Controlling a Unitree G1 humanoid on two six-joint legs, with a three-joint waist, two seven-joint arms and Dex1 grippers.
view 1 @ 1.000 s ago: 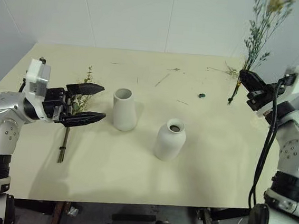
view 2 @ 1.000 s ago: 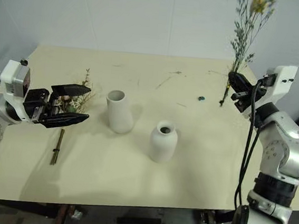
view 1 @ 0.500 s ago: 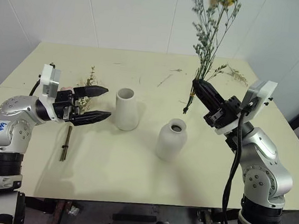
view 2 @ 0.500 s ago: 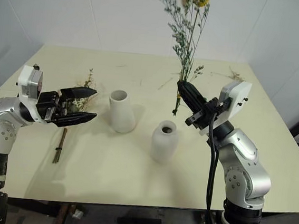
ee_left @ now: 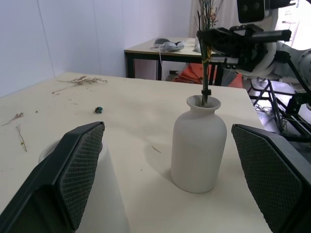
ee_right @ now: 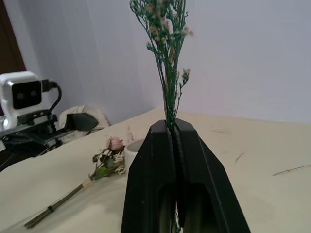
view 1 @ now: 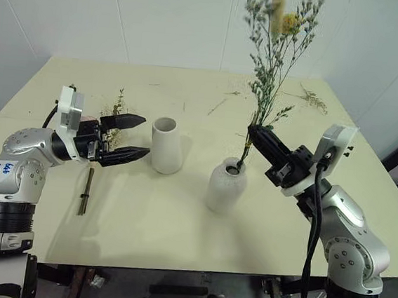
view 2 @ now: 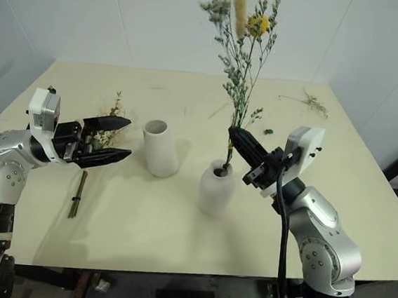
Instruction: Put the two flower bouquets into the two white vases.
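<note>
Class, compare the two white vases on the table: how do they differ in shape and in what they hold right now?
The tall vase is a tapered cylinder with a wide open mouth; the round vase is bottle-shaped with a narrow neck. The tall vase holds nothing; the round vase has the stems of the green sprig bouquet entering its neck, gripped by the right end effector. Both are matte white and stand upright on the table.

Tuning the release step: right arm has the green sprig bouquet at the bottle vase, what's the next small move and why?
Probably ease the green sprig bouquet a little further down, then open. Its stem tips already sit inside the neck of the bottle vase, but the right gripper, shut on the stems, sits just above the rim, so much of the stem looks still outside. Dropped now, the tall top could tip it out.
</note>
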